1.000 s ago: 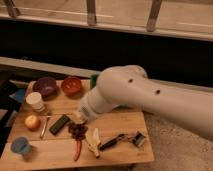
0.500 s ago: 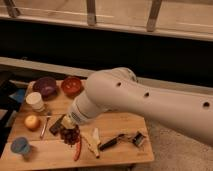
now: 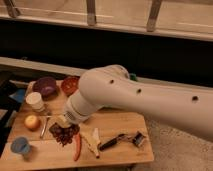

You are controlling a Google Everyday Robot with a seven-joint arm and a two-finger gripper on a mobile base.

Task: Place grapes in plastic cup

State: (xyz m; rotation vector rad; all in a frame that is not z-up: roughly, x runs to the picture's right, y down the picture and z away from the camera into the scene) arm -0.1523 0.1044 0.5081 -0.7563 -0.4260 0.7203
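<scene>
The grapes (image 3: pixel 63 134), a small dark red-brown bunch, hang from my shut gripper, well above the wooden table (image 3: pixel 120 122) left of centre. My gripper (image 3: pixel 63 123) is at the end of the big white arm (image 3: pixel 130 97), right above the bunch and holding it. The light-blue plastic cup (image 3: pixel 20 146) stands upright at the table's front left corner, well to the left of the grapes and apart from the gripper.
A red chili pepper (image 3: pixel 77 146) lies just right of the grapes, with a pale peeled piece (image 3: pixel 92 141) beside it. A white cup (image 3: pixel 35 100), purple bowl (image 3: pixel 46 86), orange bowl (image 3: pixel 69 85) and yellow fruit (image 3: pixel 31 121) sit at the left. A dark tool (image 3: pixel 116 141) lies front right.
The arm has swung slightly left, bringing the gripper and the held grapes with it. The cup and other things have not moved.
</scene>
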